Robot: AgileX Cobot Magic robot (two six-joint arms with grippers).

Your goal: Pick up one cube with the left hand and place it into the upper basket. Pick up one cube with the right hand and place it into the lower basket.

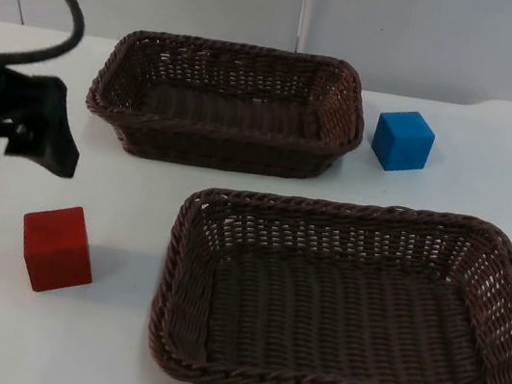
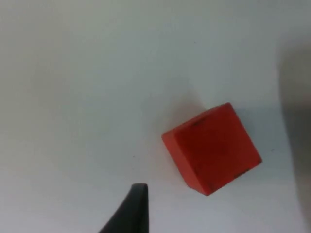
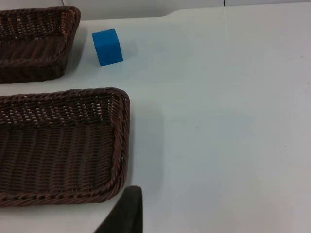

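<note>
**Op A:** I have the left gripper (image 1: 46,134) over the table's (image 1: 115,345) left edge, on the far side of the red cube (image 1: 57,247) and apart from it. From the top camera I can't tell how far its fingers are spread. On my left wrist camera the red cube (image 2: 211,148) sits bare on the white surface, turned at an angle, with one black fingertip (image 2: 131,208) near it but not touching. Nothing is in its grasp that I can see.

**Op B:** And the baskets?

**Op A:** The upper basket (image 1: 226,104) sits toward the table's far edge with nothing in it. The lower basket (image 1: 351,300) lies by the near edge, toward the right, and it holds nothing either. They're near each other but not touching.

**Op B:** Where's the blue cube (image 1: 402,140)?

**Op A:** Just beside the upper basket's right end, on the table, between that basket and the lower basket's far right corner. My right wrist camera has the blue cube (image 3: 107,46) untouched, well away from the right arm's black fingertip (image 3: 124,213), which stands beside a corner of the lower basket (image 3: 63,145). I can't tell the right gripper's opening, and nothing sits by that fingertip.
</note>
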